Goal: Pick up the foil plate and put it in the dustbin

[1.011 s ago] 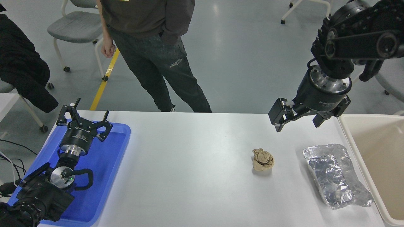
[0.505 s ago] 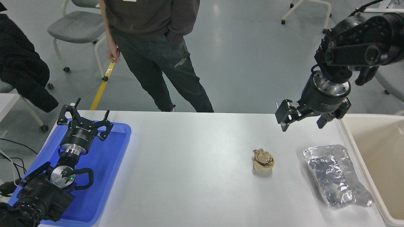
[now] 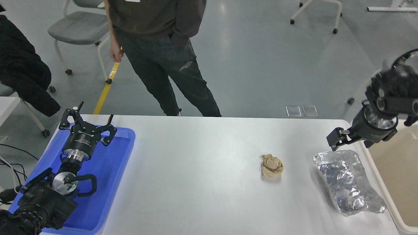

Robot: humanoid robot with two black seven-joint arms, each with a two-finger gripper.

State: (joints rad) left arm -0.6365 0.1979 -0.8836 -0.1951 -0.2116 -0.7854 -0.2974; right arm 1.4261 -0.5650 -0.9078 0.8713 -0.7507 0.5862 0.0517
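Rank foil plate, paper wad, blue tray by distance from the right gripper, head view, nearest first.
From the right gripper:
1. foil plate: just below it, at the table's right end beside the dustbin.
2. paper wad: to its left, mid-table.
3. blue tray: far left end, under the parked left gripper.

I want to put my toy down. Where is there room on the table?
The biggest bare patch is mid-table, between the blue tray and the paper wad. The table is bare along its near edge too. It's crowded at the right: the foil plate, the right hand and the dustbin sit close together.
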